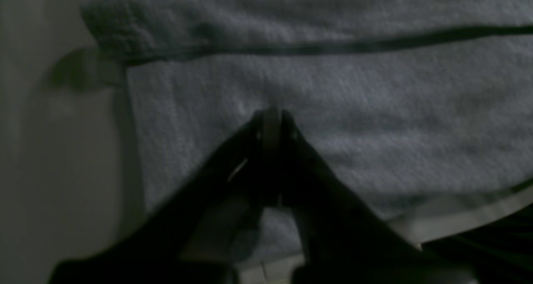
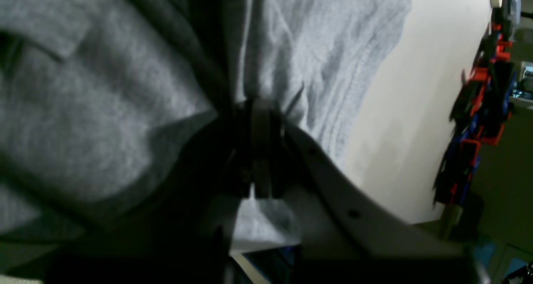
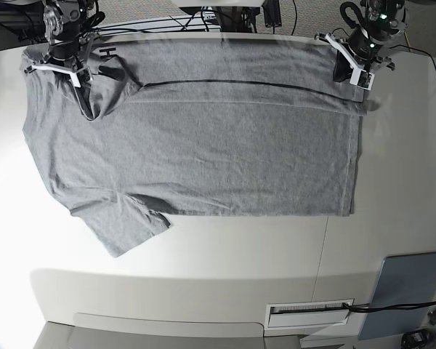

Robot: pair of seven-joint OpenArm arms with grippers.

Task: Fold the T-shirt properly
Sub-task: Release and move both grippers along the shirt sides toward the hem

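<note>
Lying across the white desk point(image 3: 225, 254), the big grey cotton T-shirt point(image 3: 225, 153) reached from the far left corner to the far right side, with one sleeve pointing at the near edge. A fold ran along its far edge, showing a thin dark line.

At the far left corner, the right gripper point(image 3: 85, 96) had its jaws pressed together on a bunch of the grey cloth near the shoulder; the wrist view showed cloth pulled tight around the tips point(image 2: 261, 121). At the far right corner, the left gripper point(image 3: 351, 75) sat at the hem. Its jaws looked closed too point(image 1: 271, 117), but I could not tell if any cloth was pinched between them.

To do this fold well, both grippers should probably move together, at the same speed, toward the near edge. That would keep the cloth flat and the edge straight. Going slowly would help stop bumps and wrinkles.

A flat grey-blue panel point(image 3: 407, 294) lay at the near right corner, well apart from the shirt.
</note>
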